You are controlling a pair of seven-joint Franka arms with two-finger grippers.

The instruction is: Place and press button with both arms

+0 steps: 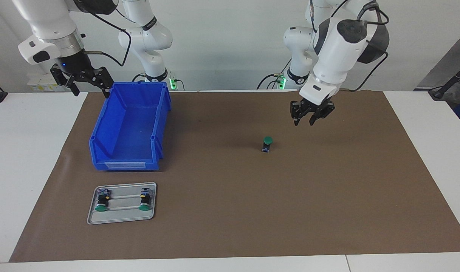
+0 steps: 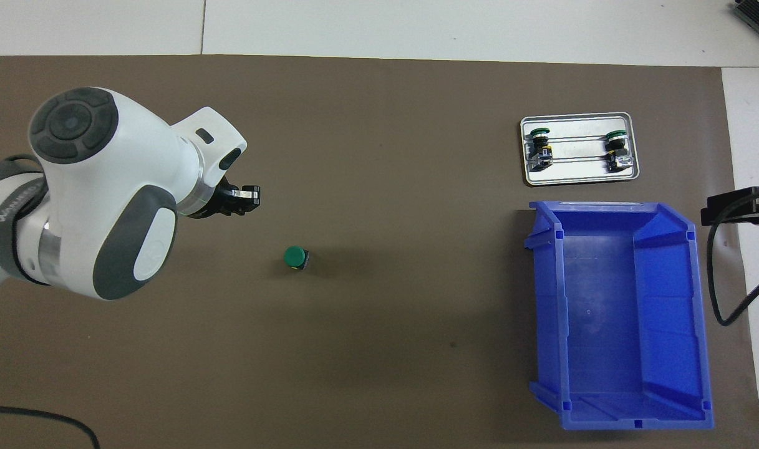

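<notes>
Left gripper [image 1: 306, 121] hangs straight down over mat near the button [image 1: 267, 144], fingers narrowed, empty; right gripper [image 1: 87, 87] waits wide open.

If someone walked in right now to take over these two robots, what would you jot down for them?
Left end effector: in the air over the brown mat, holding nothing, not yet at the button.
Right end effector: open, empty, waiting beside the blue bin at the right arm's end.
Button: stands upright alone mid-mat, green cap up, untouched.
Metal tray: farther from the robots than the bin, holds two more buttons lying on their sides.
Bin: empty.
Done: nothing visible.
Left: get the button placed and pressed, likely using both arms.
</notes>
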